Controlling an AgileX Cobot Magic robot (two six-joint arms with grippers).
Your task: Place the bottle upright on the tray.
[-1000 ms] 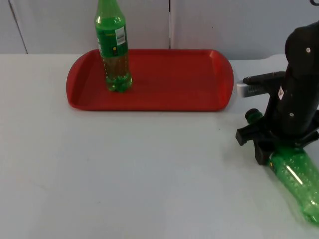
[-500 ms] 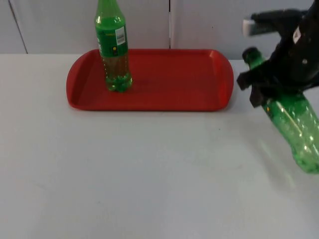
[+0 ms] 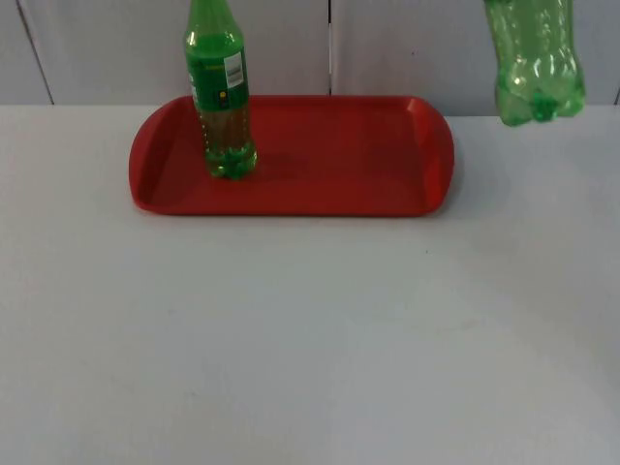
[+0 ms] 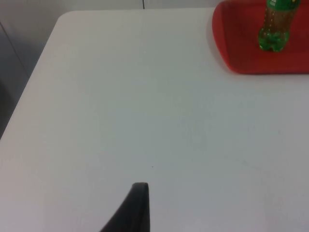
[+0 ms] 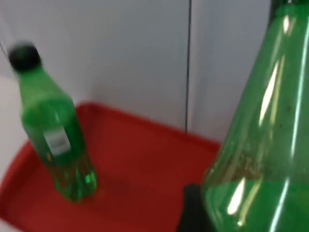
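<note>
A clear green bottle hangs upright in the air, its base above the table just right of the red tray. In the right wrist view this bottle stands close up, with my right gripper shut on it and one black fingertip against its side. A second green bottle with a label stands upright at the tray's left end; it also appears in the right wrist view on the tray. My left gripper waits over bare table, left of the tray.
The grey partition wall rises right behind the tray. The tray's middle and right part carry nothing. White table stretches in front of the tray. The labelled bottle is far from my left gripper.
The right arm lifted the bottle off the table at the right, swung it from lying to upright, and carried it up and back. The arm itself left the top view.
</note>
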